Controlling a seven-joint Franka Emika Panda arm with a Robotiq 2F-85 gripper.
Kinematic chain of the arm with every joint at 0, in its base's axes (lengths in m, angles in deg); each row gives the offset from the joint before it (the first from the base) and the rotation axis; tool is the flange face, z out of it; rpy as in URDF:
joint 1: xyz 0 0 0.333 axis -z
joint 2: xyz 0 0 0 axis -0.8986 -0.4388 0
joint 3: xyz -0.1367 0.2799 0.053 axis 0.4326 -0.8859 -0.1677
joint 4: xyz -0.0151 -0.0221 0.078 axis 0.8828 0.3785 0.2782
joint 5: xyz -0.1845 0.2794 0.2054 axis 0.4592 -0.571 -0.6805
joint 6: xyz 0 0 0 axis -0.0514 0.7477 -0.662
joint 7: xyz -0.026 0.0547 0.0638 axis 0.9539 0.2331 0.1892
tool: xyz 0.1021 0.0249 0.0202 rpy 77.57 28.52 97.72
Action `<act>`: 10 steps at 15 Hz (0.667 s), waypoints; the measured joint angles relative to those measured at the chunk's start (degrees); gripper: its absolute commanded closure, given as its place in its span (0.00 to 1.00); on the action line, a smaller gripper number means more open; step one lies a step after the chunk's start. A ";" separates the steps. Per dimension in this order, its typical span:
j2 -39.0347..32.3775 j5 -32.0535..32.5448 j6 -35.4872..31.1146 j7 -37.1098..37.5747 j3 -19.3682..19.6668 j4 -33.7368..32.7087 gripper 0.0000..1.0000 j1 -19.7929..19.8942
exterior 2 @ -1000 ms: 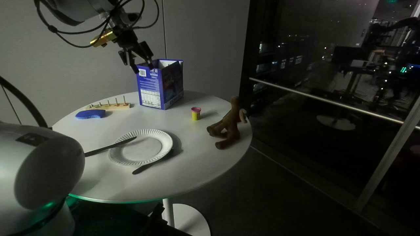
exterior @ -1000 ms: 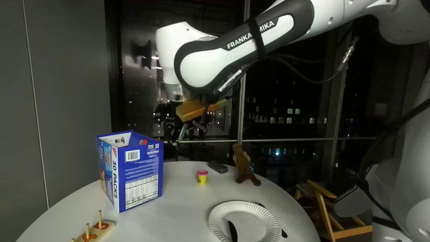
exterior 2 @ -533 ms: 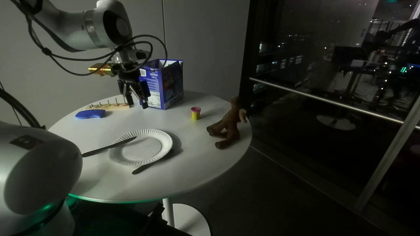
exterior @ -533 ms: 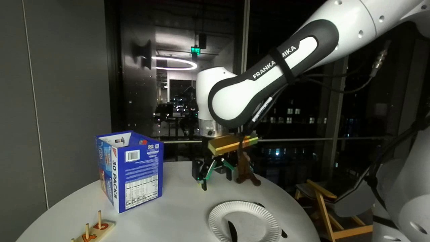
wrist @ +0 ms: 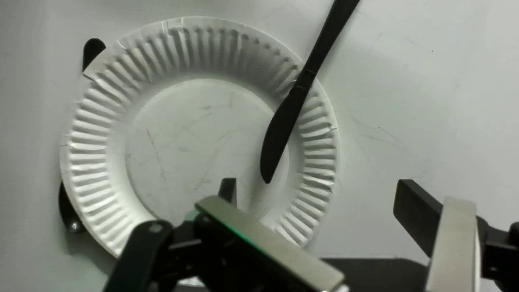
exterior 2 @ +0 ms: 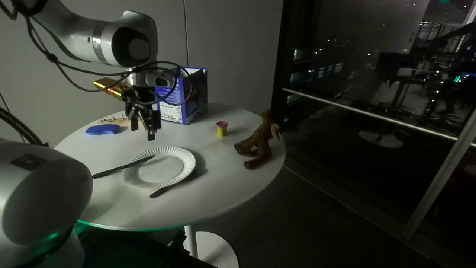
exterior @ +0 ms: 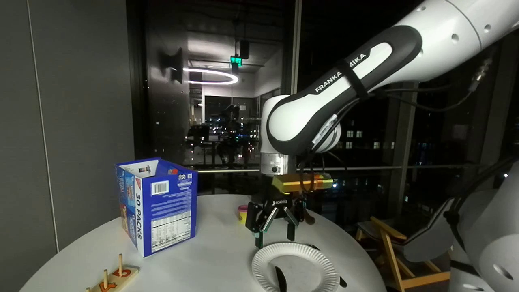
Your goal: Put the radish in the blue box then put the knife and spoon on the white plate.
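Wrist view gives me my gripper (wrist: 315,185) with its two fingers spread wide, holding nothing. Beyond them lies a round, white, fluted paper plate (wrist: 87,154); I see the left fingertip against the plate and the right one against bare tabletop. A slim black table knife (wrist: 286,121) crosses the plate's right rim from here, its tip inside the plate, its handle out over the table. That tip shows in the gap between my fingers, touching neither. Two dark cutlery ends (wrist: 93,50) poke out past the left rim, partly hidden by the plate; whether both belong to the spoon I cannot tell.

In both exterior views I hang above the round white table (exterior 2: 223,186), near the plate's far rim. An upright blue cardboard box (exterior: 174,202) with white printed panels stands well apart from the plate. Its inside is mostly hidden, so I cannot tell whether the radish is in it.

In an exterior view a small, pink-lidded yellow pot (exterior 2: 222,131) stands right of the box, and a brown soft toy (exterior 2: 263,136) sits by the table's right edge. At far left lies a pale wooden pegboard (exterior 2: 115,122), with a flat blue piece (exterior 2: 102,129) just nearer.
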 measured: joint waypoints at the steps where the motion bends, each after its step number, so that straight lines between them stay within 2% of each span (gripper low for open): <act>1: -0.11 -0.67 -0.02 -1.08 0.43 0.15 0.00 0.49; 6: -1.84 -4.08 -0.92 -6.85 3.20 0.34 0.00 2.83; 10: -4.66 -11.17 -1.02 -13.44 5.03 0.12 0.00 2.95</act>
